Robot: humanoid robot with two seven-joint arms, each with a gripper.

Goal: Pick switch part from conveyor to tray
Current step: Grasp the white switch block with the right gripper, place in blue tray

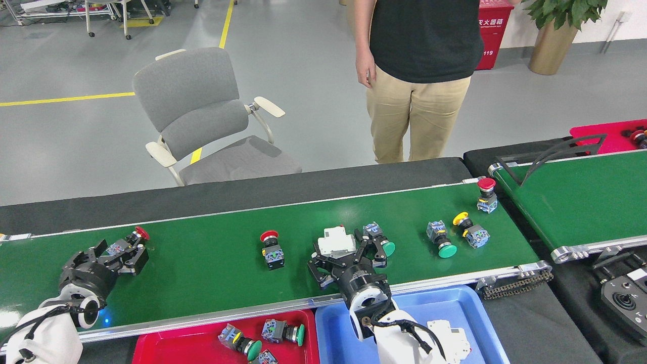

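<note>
The conveyor (212, 263) carries several switch parts. At its left end lies a red-capped switch part (132, 241), and my left gripper (117, 257) stands open with its fingers on either side of it. In the middle a white breaker (334, 240) sits between the open fingers of my right gripper (339, 255). A green-capped switch (380, 239) lies just right of those fingers. A red-button switch (272, 249) lies between the two grippers. The red tray (202, 346) and the blue tray (470, 308) sit below the belt's near rail.
Further right on the belt lie a green-capped (440, 239), a yellow-capped (470, 230) and a red-capped switch (487, 195). A shorter green belt (581, 202) stands at right. A person (419, 81) and a grey chair (202, 116) are behind. The blue tray holds a white breaker (450, 339).
</note>
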